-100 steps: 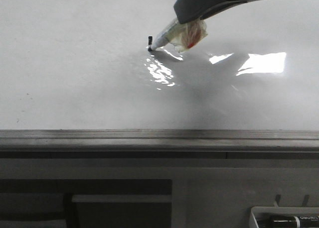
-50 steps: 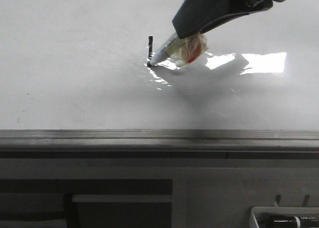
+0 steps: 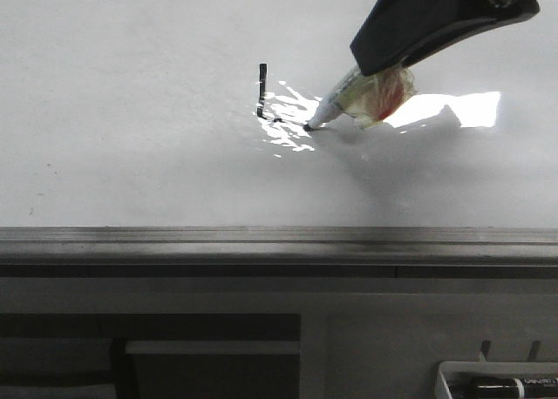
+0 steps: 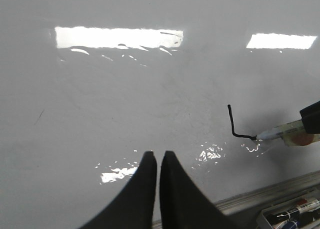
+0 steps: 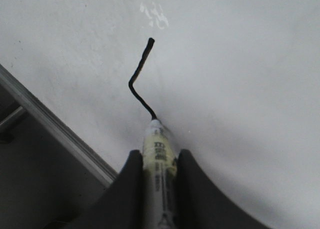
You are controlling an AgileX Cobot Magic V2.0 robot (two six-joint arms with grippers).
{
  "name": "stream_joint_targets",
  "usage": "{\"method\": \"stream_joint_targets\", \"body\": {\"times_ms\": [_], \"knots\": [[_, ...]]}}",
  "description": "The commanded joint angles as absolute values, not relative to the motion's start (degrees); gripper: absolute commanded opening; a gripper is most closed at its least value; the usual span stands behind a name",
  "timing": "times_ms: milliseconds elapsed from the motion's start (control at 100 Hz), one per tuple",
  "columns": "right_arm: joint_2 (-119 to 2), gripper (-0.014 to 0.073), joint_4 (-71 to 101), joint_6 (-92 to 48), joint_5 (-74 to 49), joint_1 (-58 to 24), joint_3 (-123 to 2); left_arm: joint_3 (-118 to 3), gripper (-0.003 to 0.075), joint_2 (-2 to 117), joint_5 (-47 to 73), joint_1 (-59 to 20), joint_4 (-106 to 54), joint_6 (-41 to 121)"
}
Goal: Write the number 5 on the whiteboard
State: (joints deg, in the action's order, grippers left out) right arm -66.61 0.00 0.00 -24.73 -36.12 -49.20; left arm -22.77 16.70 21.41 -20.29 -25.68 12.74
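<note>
The whiteboard [image 3: 131,138] is glossy white with glare patches. On it the ink of the number 5 [image 3: 262,90] is a short vertical black stroke that bends right at its near end. My right gripper [image 5: 159,156] is shut on a white marker [image 5: 159,146] wrapped in yellowish tape. The marker's tip touches the board at the end of the bent line [image 5: 137,79]. From the front, the marker [image 3: 349,98] slants down from the dark gripper [image 3: 384,68]. My left gripper [image 4: 158,156] hovers shut over bare board, left of the ink [image 4: 231,121], holding nothing.
A grey metal ledge [image 3: 261,238] runs along the board's near edge. Below it at the right, a white tray [image 3: 453,373] holds spare markers [image 3: 514,386]. A small dark speck [image 4: 39,117] marks the board far left of the ink.
The marker tip went down the vertical stroke, then turned right, leaving a short horizontal line. The right gripper shifted right with it.
</note>
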Motion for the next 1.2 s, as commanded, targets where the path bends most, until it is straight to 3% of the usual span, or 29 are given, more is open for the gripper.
{"method": "stream_joint_targets", "body": {"times_ms": [0, 430, 740, 1190], "knots": [[-65.8, -0.0036, -0.4, 0.0, -23.1, -35.8, -48.9, -24.2, -0.002, 17.1, 17.3, -20.0, -26.9, 12.1], [-72.2, -0.0036, 3.2, 0.0, -16.1, -40.4, -47.3, -24.2, -0.002, 17.1, 17.3, -20.0, -26.9, 12.1], [-61.1, -0.004, 0.0, -1.9, -15.7, -44.9, -50.7, -24.2, -0.002, 17.1, 17.2, -20.0, -26.9, 12.2], [-65.2, -0.004, -2.8, -1.9, -8.3, -37.9, -50.7, -24.2, -0.002, 17.1, 16.2, -20.0, -26.9, 12.2]]}}
